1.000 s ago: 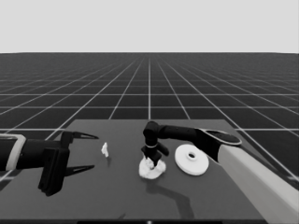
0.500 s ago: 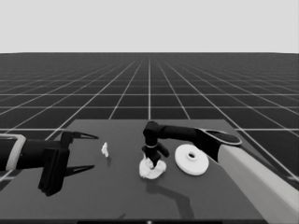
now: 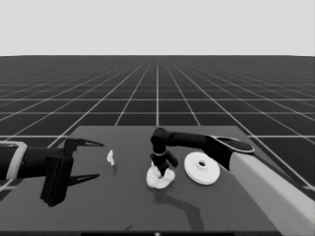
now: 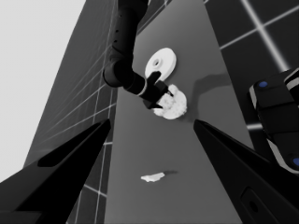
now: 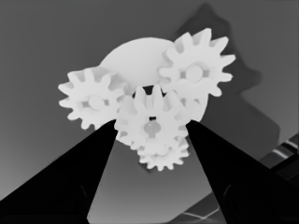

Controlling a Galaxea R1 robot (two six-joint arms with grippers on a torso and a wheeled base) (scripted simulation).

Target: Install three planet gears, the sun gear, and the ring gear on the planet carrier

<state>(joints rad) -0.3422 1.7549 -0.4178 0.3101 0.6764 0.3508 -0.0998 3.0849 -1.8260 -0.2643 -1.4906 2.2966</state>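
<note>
While clamped on sun gear point(image 5: 152, 122) at mid-desk, right gripper point(image 5: 152, 140) masks smaller round part point(image 5: 135, 58) centre. Three planet gears point(image 5: 195, 71) seated; nearest gear half hidden. Left gripper point(image 3: 83, 160) parked, fingers spread.

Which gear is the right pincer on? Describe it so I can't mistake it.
Find the larger white round part mid-table; the gear cluster on the smaller white round part lies beside it. Between the right pincer fingers sits the middle white toothed gear, ringed by three others.

Thin white piece point(image 3: 110, 157) alone on dark table point(image 3: 123, 206).
</note>
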